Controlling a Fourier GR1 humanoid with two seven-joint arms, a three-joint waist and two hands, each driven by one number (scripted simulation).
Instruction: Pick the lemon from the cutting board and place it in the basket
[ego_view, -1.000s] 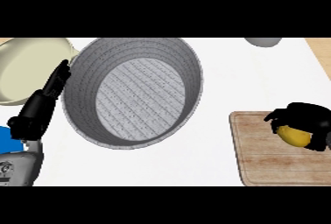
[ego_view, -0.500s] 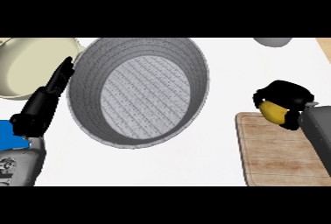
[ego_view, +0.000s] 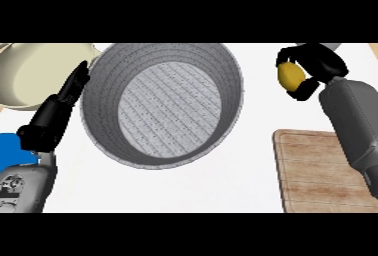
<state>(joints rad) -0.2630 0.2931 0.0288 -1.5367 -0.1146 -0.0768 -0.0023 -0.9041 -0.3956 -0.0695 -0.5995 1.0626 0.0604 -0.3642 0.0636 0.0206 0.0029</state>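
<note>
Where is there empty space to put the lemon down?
The basket is bare inside. White counter is free between basket and cutting board, whose top is bare. It is crowded at left: left hand, cream bowl.

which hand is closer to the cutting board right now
Right. The right hand, curled round the lemon, is above the cutting board's far edge. The left hand rests beyond the basket.

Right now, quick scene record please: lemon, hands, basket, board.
lemon: held off the counter, above and beyond the cutting board, right of the basket
right hand: curled round the lemon
left hand: open, fingers straight, beside the basket's left rim
basket: grey, woven, nothing in it
cutting board: wooden, bare
cream bowl: upper left, behind the left hand
</note>
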